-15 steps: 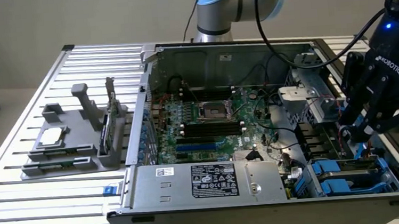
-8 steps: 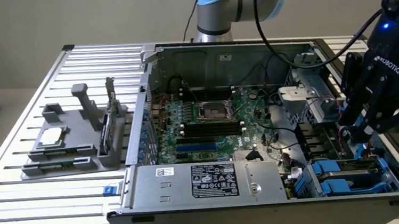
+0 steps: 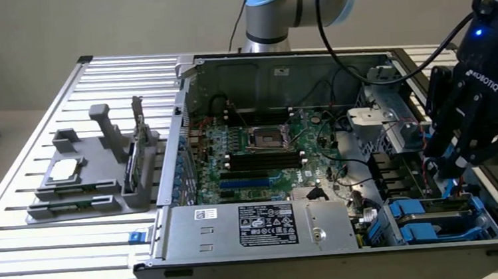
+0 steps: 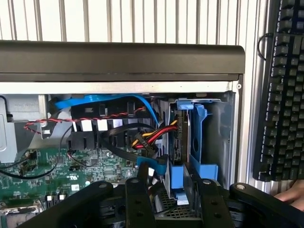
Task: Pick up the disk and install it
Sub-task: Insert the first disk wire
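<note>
My gripper (image 3: 450,164) hangs over the drive bay (image 3: 482,218) in the near corner of the open computer case (image 3: 178,152), on the exterior view's right. It is part open over the disk (image 3: 446,182), which stands edge-on below the fingers. A strip of blue cable shows there. In the wrist view the disk (image 4: 196,137) runs from between the two black fingers (image 4: 137,199) toward the bay wall. Its blue frame and dark underside stand upright beside the bay's grey metal side. Part of it is hidden by my gripper (image 4: 173,204).
Blue caddies (image 3: 420,222) lie in the bay. Red, yellow and black cables (image 4: 145,137) crowd the space beside the disk. The power supply (image 3: 256,225) and motherboard (image 3: 259,152) take up most of the case. A grey fixture (image 3: 84,182) holds a silver chip (image 3: 62,169). A keyboard (image 4: 280,95) and a hand (image 4: 292,197) lie outside the case.
</note>
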`<move>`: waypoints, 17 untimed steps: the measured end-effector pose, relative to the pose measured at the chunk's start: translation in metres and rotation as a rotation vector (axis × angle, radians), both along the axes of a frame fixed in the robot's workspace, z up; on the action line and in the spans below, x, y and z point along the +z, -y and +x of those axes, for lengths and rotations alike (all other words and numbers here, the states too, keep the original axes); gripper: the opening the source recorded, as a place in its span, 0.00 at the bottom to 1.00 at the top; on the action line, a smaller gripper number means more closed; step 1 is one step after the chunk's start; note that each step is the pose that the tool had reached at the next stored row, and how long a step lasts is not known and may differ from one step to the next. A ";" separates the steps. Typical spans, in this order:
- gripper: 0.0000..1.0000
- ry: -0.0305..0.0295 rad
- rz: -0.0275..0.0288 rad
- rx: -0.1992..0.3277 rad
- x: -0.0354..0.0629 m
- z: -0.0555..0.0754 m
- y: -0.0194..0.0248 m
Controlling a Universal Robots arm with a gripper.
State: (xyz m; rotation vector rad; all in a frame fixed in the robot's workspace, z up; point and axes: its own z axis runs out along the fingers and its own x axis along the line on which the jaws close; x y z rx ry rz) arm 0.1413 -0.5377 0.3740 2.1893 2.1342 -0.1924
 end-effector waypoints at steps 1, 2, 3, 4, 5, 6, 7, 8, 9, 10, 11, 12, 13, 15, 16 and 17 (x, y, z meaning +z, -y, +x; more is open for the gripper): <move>0.43 0.0016 -0.0027 0.000 -0.0001 0.000 -0.0002; 0.43 0.0029 -0.0053 0.000 -0.0003 -0.001 -0.0004; 0.43 0.0043 -0.0078 0.000 -0.0004 -0.001 -0.0005; 0.43 0.0057 -0.0103 0.000 -0.0005 -0.002 -0.0007; 0.43 0.0069 -0.0128 0.000 -0.0006 -0.002 -0.0008; 0.41 0.0080 -0.0154 0.000 -0.0007 -0.003 -0.0010; 0.41 0.0092 -0.0181 0.000 -0.0008 -0.003 -0.0011; 0.34 0.0102 -0.0209 0.000 -0.0008 -0.004 -0.0012; 0.27 0.0112 -0.0238 0.000 -0.0010 -0.004 -0.0013; 0.22 0.0121 -0.0270 0.000 -0.0010 -0.005 -0.0014; 0.16 0.0130 -0.0302 0.000 -0.0010 -0.006 -0.0015; 0.16 0.0137 -0.0333 0.000 -0.0011 -0.006 -0.0016; 0.16 0.0145 -0.0361 0.000 -0.0012 -0.007 -0.0016; 0.16 0.0157 -0.0395 0.000 -0.0019 -0.007 -0.0016; 0.16 0.0164 -0.0399 0.000 -0.0025 -0.008 -0.0016; 0.16 0.0168 -0.0401 0.000 -0.0035 -0.008 -0.0017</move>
